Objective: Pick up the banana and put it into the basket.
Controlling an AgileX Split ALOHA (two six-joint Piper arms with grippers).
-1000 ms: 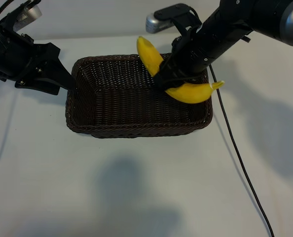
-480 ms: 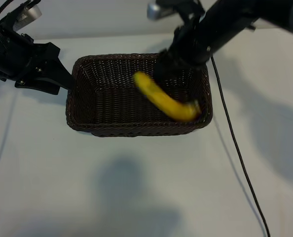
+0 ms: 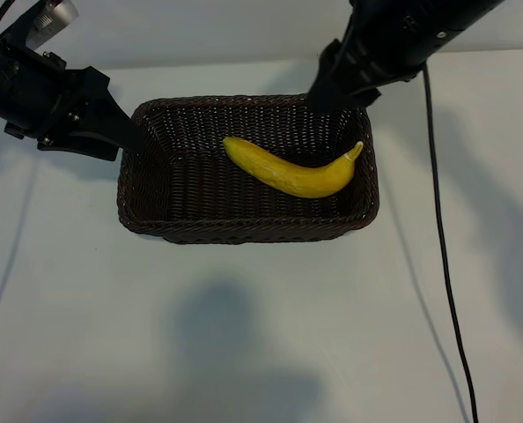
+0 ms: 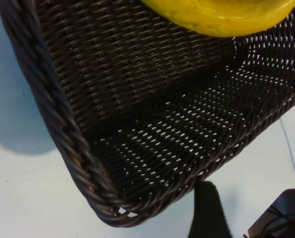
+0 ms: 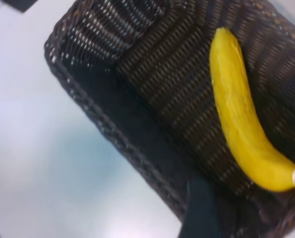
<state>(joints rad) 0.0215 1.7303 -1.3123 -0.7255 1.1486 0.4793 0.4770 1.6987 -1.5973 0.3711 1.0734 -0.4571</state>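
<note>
The yellow banana point(image 3: 288, 172) lies loose on the floor of the dark wicker basket point(image 3: 244, 233), towards its right end, stem tip against the right wall. My right gripper point(image 3: 332, 88) hangs open over the basket's far right rim, above the banana and holding nothing. In the right wrist view the banana point(image 5: 237, 114) lies in the basket point(image 5: 103, 124), and one dark finger point(image 5: 199, 208) shows near the rim. My left gripper point(image 3: 125, 132) stands open at the basket's left end. The left wrist view shows a basket corner point(image 4: 63, 124), the banana point(image 4: 222, 15) and one finger point(image 4: 207, 213) outside the wall.
A black cable point(image 3: 442, 264) runs down the white table to the right of the basket. The basket sits near the back edge of the table, with bare white surface in front of it and on both sides.
The right gripper has let go of the banana, which dropped and settled flat in the basket. The right arm has risen and pulled back. The left arm has barely moved.
</note>
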